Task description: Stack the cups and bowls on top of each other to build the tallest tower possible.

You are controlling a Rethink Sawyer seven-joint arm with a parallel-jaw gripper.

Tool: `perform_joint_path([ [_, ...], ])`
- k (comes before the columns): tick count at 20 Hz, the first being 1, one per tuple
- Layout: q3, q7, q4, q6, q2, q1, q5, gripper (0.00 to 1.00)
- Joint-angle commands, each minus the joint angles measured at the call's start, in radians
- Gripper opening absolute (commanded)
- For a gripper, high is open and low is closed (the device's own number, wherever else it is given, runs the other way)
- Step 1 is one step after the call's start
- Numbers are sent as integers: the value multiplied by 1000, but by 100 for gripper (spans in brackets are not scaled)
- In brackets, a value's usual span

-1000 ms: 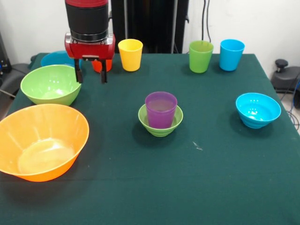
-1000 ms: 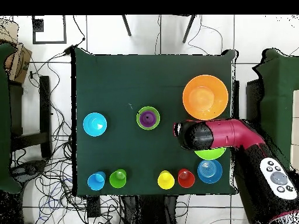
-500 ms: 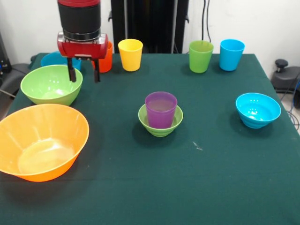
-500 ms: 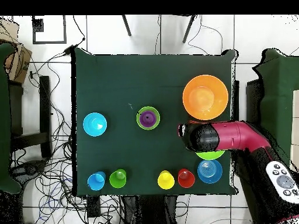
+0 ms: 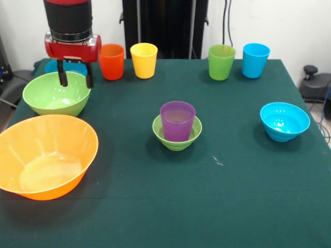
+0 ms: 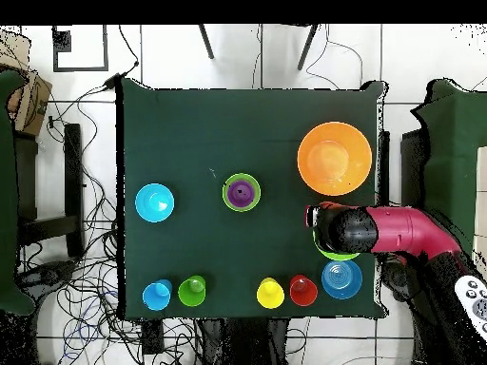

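Note:
My gripper hangs open and empty over the far right rim of the medium green bowl. Behind it, the medium blue bowl is mostly hidden. Orange, yellow, green and light blue cups stand in a row along the far edge. In mid-table the purple cup sits upright inside the small green bowl. The small blue bowl rests at the right. The large orange bowl is at the near left.
From above, my arm covers most of the medium green bowl, between the orange bowl and the medium blue bowl. The table edge runs just beyond these bowls. Cables lie on the floor around the table.
The gripper has moved left in the front view, from in front of the orange cup to over the medium green bowl. It stays open, and the orange cup now shows fully.

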Motion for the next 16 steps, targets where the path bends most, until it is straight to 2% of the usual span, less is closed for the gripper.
perform_joint_path([
  [1, 3, -122, 39, -57, 77, 44, -115, 100],
  [8, -5, -75, 62, -77, 64, 59, -128, 100],
  [13, -25, -13, 74, -136, 93, 86, -142, 100],
  [16, -32, -13, 80, -151, 96, 91, -138, 100],
])
